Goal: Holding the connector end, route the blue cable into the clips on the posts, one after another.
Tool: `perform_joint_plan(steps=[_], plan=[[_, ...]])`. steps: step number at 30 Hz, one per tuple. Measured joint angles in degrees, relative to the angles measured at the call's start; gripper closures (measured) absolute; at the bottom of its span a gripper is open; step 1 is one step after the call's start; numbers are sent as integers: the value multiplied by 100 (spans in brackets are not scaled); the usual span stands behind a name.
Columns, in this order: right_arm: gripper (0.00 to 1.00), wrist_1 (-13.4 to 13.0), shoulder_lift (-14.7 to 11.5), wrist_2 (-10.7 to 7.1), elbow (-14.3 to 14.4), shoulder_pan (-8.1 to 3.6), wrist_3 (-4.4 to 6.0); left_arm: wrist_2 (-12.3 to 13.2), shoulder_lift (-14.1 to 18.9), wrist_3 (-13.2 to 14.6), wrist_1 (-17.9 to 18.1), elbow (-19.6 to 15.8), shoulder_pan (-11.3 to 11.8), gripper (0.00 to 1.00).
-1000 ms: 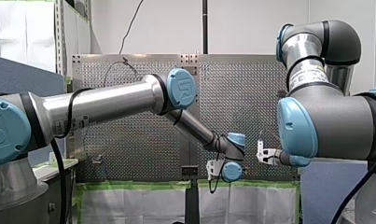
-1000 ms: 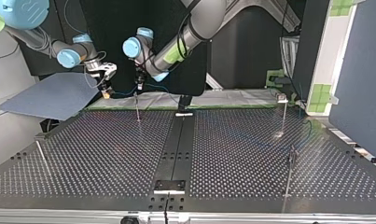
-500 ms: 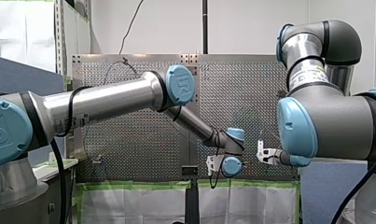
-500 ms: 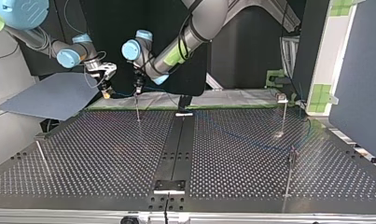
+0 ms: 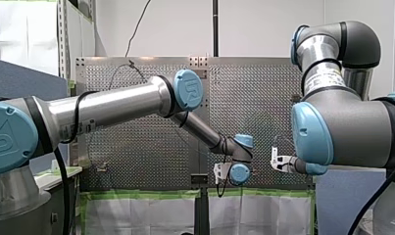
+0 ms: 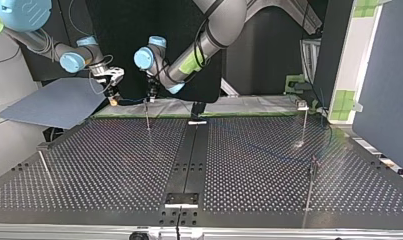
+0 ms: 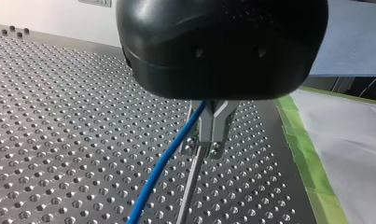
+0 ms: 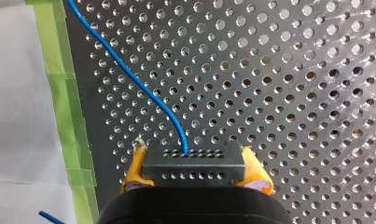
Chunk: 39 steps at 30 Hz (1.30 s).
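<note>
My right claw (image 8: 193,161) clamps the grey connector (image 8: 193,172) between its yellow pads (image 8: 134,169), above the perforated bench (image 8: 293,93) near the green tape (image 8: 59,70). The blue cable (image 8: 143,88) leaves the connector's face. My left claw (image 7: 211,135) has its metal fingers (image 7: 219,122) pinching the cable at the head of 1 thin post (image 7: 188,191).

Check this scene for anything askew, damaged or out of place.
Nothing serious. The connector sits square in my right gripper, and the blue cable runs unkinked. Only the two yellow pads look frayed at their tips.
</note>
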Motion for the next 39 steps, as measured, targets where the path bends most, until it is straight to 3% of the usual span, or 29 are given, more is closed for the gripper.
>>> perform_joint_plan(steps=[16, 33, 39], plan=[[100, -19, 4, -34, -18, -53, 49, 231, 36, 44, -49, 1, -69, 100], [100, -70, 1, -31, -45, -65, 36, 355, 47, 17, -34, 8, 193, 100], [100, -132, 1, -32, -78, -65, 34, 636, 10, -56, 9, 102, 332, 100]])
